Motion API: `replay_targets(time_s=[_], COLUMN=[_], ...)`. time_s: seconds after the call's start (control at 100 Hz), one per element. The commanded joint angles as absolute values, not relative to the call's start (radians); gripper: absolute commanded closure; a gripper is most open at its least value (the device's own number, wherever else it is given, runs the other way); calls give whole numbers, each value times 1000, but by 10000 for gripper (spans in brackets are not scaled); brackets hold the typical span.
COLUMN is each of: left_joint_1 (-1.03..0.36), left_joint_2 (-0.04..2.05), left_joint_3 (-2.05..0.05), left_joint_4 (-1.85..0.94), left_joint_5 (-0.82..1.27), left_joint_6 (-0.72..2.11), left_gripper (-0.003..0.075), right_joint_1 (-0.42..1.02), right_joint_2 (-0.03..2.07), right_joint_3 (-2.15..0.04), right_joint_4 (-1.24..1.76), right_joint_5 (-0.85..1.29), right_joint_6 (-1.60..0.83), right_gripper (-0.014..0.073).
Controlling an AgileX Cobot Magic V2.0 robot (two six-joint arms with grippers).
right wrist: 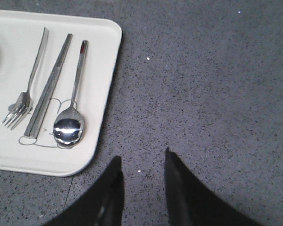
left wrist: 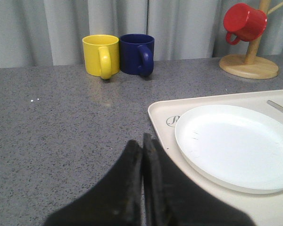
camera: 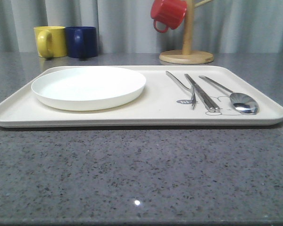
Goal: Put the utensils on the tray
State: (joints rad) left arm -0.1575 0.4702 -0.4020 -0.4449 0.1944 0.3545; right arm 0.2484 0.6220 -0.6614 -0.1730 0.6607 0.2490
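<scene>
Surface: grey speckled counter (camera: 132, 174); pale curtain (camera: 122, 23) behind
Mugs: yellow mug (camera: 50, 41), blue mug (camera: 82, 42) at back left
Tray (camera: 19, 110): white plate (camera: 88, 87) left; fork (camera: 181, 86), chopsticks (camera: 202, 92), spoon (camera: 233, 96) right
Stand (camera: 187, 51): red mug (camera: 168, 14) hanging
Left claw (left wrist: 142, 141): closed, empty, at the tray's edge
Right claw (right wrist: 142, 162): parted, empty, over counter beside tray

— What stands at the far left of the speckled grey stone table (camera: 132, 179)?
— A yellow ceramic mug (camera: 50, 41) and a dark blue ceramic mug (camera: 82, 42), side by side, just touching, before a pale grey curtain (camera: 122, 23).
— And far right?
— A wooden mug stand with a round base (camera: 187, 55); a red ceramic mug (camera: 168, 14) hangs tilted from it.
— Nearer?
— A round white shallow plate (camera: 88, 86), empty, left of centre.
</scene>
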Motion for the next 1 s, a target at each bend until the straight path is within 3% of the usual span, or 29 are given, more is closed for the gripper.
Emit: replay_targets(time_s=[0.0,0.21,0.99], left_joint_1=[-163,-163,-163], left_joint_2=[476,476,476], left_joint_3=[-430,-430,-430], left_joint_4=[-454,-454,-454], left_joint_5=[118,118,118], left_joint_6=[354,354,354], left_gripper=[739,739,739], right_joint_1=[243,243,243], right_joint_2=[524,366,338], right_joint_3=[-630,-539,-526], right_joint_4=[-198,-199,-198], right_joint_5=[566,531,536], right_joint_6=[242,242,242], right_gripper=[440,667,662])
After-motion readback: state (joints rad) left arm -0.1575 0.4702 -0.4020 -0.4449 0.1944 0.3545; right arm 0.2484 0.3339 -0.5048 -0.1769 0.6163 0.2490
